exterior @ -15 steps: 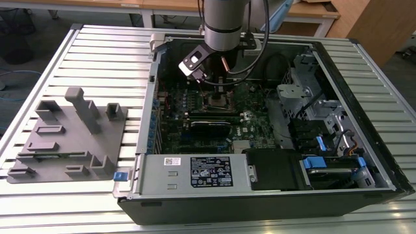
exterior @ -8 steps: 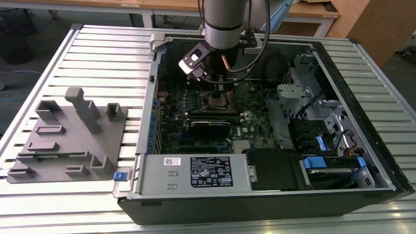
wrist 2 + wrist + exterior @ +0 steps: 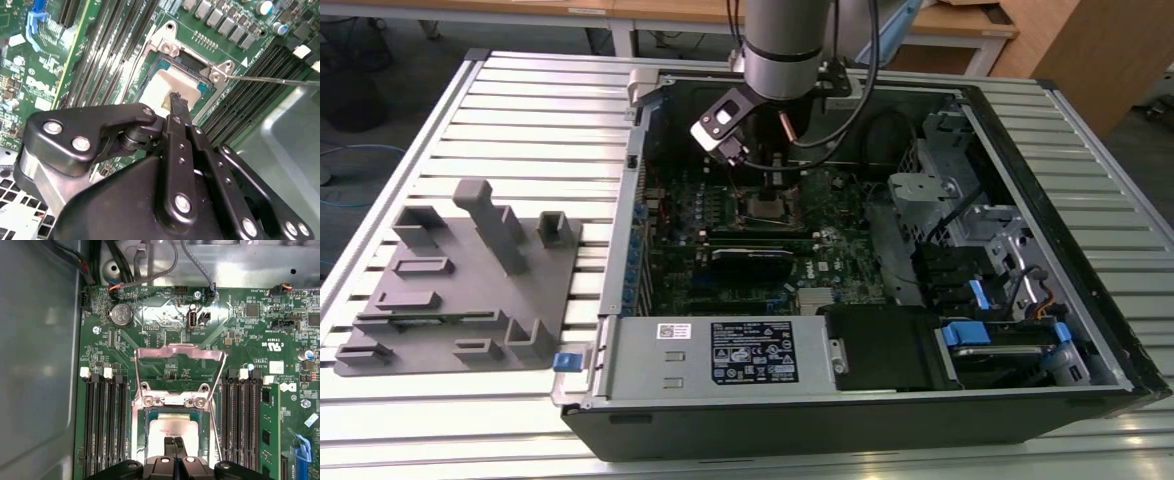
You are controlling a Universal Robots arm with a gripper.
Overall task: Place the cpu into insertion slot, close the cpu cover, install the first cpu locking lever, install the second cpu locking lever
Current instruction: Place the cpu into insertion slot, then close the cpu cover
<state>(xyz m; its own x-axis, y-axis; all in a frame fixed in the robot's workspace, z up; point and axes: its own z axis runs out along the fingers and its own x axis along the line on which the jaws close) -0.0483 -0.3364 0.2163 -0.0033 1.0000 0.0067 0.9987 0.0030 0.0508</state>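
The cpu (image 3: 165,429) lies flat in the insertion slot (image 3: 150,412), its pale silvery top facing up; it also shows in the second wrist view (image 3: 162,85). My gripper (image 3: 175,446) hangs straight over it, shut, with fingertips (image 3: 178,102) pressed together at the cpu's top and nothing between them. The cpu cover (image 3: 180,354) stands swung open on its hinge beyond the slot. Two thin locking levers (image 3: 218,390) rise free on either side, one seen as a thin rod (image 3: 275,80). In the exterior view the gripper (image 3: 778,185) sits over the slot (image 3: 767,208) inside the open case.
Rows of black memory slots (image 3: 105,425) flank the socket on both sides. Cables (image 3: 165,265) run along the case wall. A black label plate (image 3: 750,352) and drive cages (image 3: 961,230) fill the case; a grey fixture (image 3: 460,285) stands at the exterior view's left.
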